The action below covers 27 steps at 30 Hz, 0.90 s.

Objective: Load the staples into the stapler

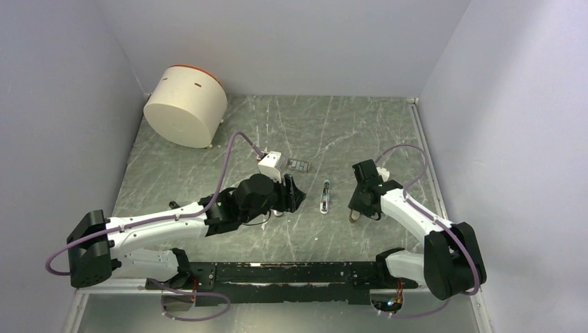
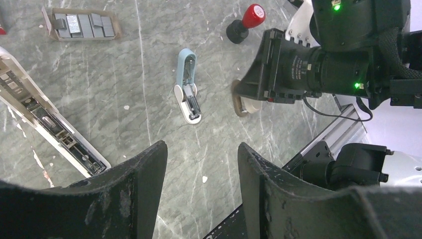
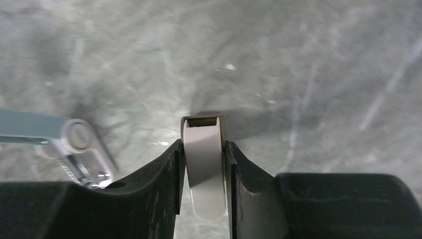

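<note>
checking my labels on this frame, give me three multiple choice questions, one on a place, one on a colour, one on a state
1. What lies between the left gripper and the right gripper? A a coffee mug B the small blue and white tool C scissors
2. What colour is the top of the stamp? A green B red C yellow
3. How is the right gripper? A open, holding nothing B out of view C shut on the beige stapler
Answers: 1 B, the top view shows it between them. 2 B, the left wrist view shows the red knob. 3 C, both fingers press the stapler's sides.
</note>
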Each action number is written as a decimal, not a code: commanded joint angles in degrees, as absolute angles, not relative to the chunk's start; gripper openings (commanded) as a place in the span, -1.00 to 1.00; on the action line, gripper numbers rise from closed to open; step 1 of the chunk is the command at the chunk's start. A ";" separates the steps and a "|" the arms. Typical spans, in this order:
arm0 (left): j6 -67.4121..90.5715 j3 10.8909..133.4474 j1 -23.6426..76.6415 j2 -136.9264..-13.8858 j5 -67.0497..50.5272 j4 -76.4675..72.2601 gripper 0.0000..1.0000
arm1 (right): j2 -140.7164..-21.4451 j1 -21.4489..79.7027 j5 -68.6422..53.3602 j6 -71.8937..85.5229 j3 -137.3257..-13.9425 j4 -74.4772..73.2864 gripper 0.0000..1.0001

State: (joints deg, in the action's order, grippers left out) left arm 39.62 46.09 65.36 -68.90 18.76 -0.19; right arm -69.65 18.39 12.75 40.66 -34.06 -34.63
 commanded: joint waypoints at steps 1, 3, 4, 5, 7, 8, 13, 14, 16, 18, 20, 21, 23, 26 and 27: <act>40.27 46.05 65.48 -69.77 17.86 -2.68 0.18 | -70.01 18.51 8.54 38.67 -35.31 -24.00 -0.37; 40.29 46.20 65.48 -70.02 17.87 -2.72 0.18 | -69.88 18.50 8.62 38.82 -35.31 -23.70 -0.36; 40.25 46.23 65.48 -70.11 17.85 -2.72 0.18 | -69.87 18.56 8.77 38.86 -35.43 -23.50 -0.36; 40.32 46.23 65.48 -70.20 17.90 -2.72 0.18 | -69.87 18.61 8.79 38.79 -35.52 -23.24 -0.35; 40.58 46.23 65.48 -70.50 17.71 -2.86 0.18 | -70.27 18.55 8.71 38.70 -35.65 -22.48 -0.32; 40.67 46.23 65.49 -70.75 17.54 -2.96 0.18 | -70.78 18.61 8.86 38.62 -35.74 -22.44 -0.30; 41.01 46.45 65.48 -71.86 16.21 -3.48 0.19 | -74.27 18.66 10.41 38.10 -36.76 -24.19 -0.25; 41.06 46.49 65.48 -72.03 16.10 -3.63 0.19 | -74.99 18.64 10.68 38.06 -37.10 -24.77 -0.25; 41.10 46.47 65.48 -72.23 15.93 -3.69 0.19 | -76.01 18.86 11.39 37.67 -38.02 -25.83 -0.24; 41.14 46.41 65.48 -72.27 15.99 -3.80 0.19 | -76.57 19.02 11.76 37.24 -38.66 -26.53 -0.18; 41.16 46.32 65.48 -72.29 16.08 -3.81 0.20 | -77.04 19.01 10.80 36.49 -39.27 -26.94 -0.07; 41.21 46.32 65.48 -72.28 16.02 -3.77 0.21 | -76.99 19.00 9.93 36.01 -39.57 -27.09 0.02; 41.55 46.25 65.48 -72.32 15.85 -3.66 0.23 | -76.05 19.00 8.16 35.26 -39.85 -27.27 0.24; 41.69 45.89 65.48 -72.40 15.34 -3.97 0.26 | -73.92 18.99 7.31 34.94 -40.39 -29.29 0.29; 41.88 45.86 65.48 -72.48 15.19 -4.00 0.27 | -73.43 19.01 7.47 34.99 -40.70 -30.48 0.28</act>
